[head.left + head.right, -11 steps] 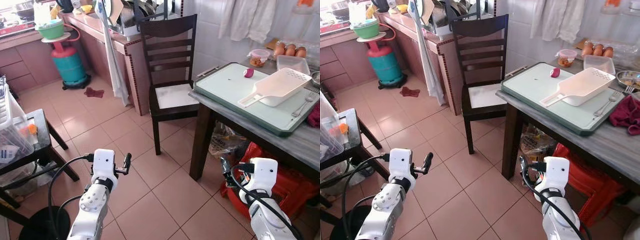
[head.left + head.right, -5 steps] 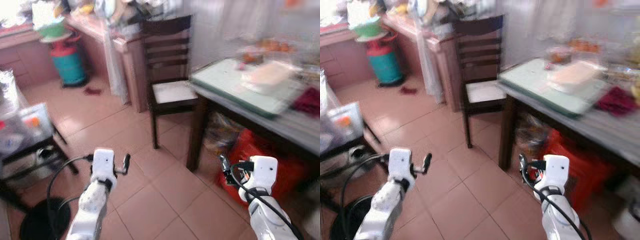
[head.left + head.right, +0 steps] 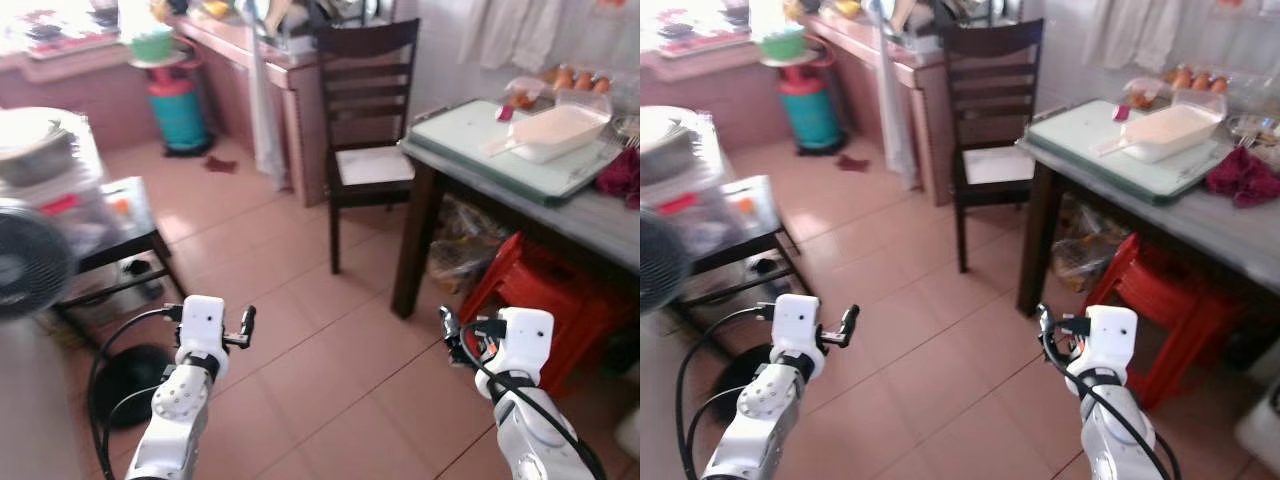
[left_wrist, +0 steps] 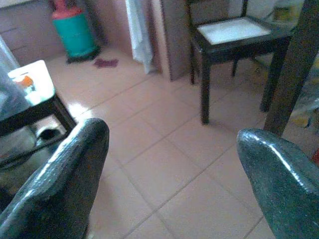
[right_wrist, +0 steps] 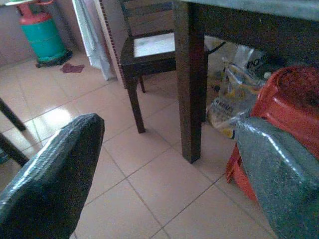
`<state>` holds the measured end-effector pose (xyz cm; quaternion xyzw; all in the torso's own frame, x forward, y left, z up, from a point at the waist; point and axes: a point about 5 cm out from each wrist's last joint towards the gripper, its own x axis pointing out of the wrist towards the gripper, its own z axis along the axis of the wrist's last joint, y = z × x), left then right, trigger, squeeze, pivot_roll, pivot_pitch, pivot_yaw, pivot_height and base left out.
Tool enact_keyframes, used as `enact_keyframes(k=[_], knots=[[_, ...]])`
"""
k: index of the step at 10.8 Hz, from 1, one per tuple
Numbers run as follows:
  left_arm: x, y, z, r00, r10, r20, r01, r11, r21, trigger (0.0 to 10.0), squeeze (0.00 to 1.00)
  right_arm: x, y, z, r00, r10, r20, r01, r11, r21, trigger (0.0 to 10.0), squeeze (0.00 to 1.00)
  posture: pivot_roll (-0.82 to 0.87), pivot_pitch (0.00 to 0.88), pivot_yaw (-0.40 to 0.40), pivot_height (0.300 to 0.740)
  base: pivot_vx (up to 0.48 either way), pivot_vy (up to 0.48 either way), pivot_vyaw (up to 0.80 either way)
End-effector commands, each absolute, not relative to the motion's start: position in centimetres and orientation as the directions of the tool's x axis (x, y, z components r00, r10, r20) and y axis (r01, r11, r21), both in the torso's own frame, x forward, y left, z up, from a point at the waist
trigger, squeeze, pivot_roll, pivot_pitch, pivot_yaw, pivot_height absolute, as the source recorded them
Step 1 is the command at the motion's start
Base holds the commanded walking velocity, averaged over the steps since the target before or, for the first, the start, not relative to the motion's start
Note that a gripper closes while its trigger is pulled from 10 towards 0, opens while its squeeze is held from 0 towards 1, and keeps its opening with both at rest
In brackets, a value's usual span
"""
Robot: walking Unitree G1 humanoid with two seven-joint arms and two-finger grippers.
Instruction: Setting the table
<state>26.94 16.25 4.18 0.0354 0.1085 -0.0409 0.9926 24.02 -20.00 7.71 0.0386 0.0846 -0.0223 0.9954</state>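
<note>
The grey dining table (image 3: 590, 215) stands at the right, across the tiled floor. On it lie a pale green tray (image 3: 470, 125), a white slotted scoop (image 3: 550, 130), a clear container, eggs (image 3: 580, 80) and a dark red cloth (image 3: 622, 178). My left gripper (image 3: 245, 325) is held at about table-top height at the lower left, open and empty. My right gripper (image 3: 450, 338) is at about the same height at the lower right, short of the table leg (image 5: 189, 79), also open and empty. In the wrist views the left fingers (image 4: 65, 174) and right fingers (image 5: 55, 169) stand wide apart.
A dark wooden chair (image 3: 370, 165) sits at the table's near corner by a tiled counter (image 3: 290, 70). Beneath the table are a red stool (image 3: 540, 290) and plastic bags. A teal gas cylinder (image 3: 180, 110), a black side table (image 3: 120, 255) with clear boxes and a fan (image 3: 30, 260) are on the left.
The camera has backed away and swung left, so the table looks farther and a fan has come into view. Both arms keep their pose, fingers still apart.
</note>
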Motion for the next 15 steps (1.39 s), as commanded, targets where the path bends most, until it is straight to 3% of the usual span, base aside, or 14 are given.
enact_keyframes(k=[1, 8, 12, 14, 15], knots=[[27.0, 16.1, 4.2, 0.971, -0.080, -0.223, 0.098, 0.993, 0.069, 10.0, 0.00, 23.9, -20.3, 7.8, 0.984, -0.053, -0.169, 0.067, 0.995, 0.076, 10.0, 0.00, -0.12, 0.000, 0.086, 0.740, -0.281, 0.000, 0.00], [27.1, 16.0, 4.3, 0.971, -0.089, -0.224, 0.109, 0.991, 0.077, 10.0, 0.00, 24.0, -20.5, 8.0, 0.983, -0.085, -0.162, 0.098, 0.993, 0.072, 10.0, 0.00, -0.11, 0.000, 0.087, 0.740, -0.288, 0.000, 0.00], [27.0, 15.8, 4.3, 0.968, -0.110, -0.226, 0.123, 0.991, 0.047, 10.0, 0.00, 24.1, -20.7, 8.5, 0.984, -0.102, -0.143, 0.112, 0.992, 0.063, 10.0, 0.00, -0.11, 0.000, 0.085, 0.740, 0.000, 0.000, 0.00], [27.3, 15.6, 6.1, 0.981, -0.146, -0.129, 0.145, 0.989, -0.022, 10.0, 0.00, 24.1, -20.7, 9.3, 0.989, -0.105, -0.105, 0.108, 0.994, 0.023, 10.0, 0.00, -0.11, 0.000, 0.078, 0.740, 0.000, 0.000, 0.00], [27.8, 15.9, 8.0, 0.995, -0.100, -0.026, 0.099, 0.995, -0.014, 10.0, 0.00, 24.1, -20.5, 10.2, 0.994, -0.092, -0.062, 0.093, 0.996, 0.002, 10.0, 0.00, -0.11, 0.000, 0.073, 0.740, 0.000, 0.000, 0.00]])
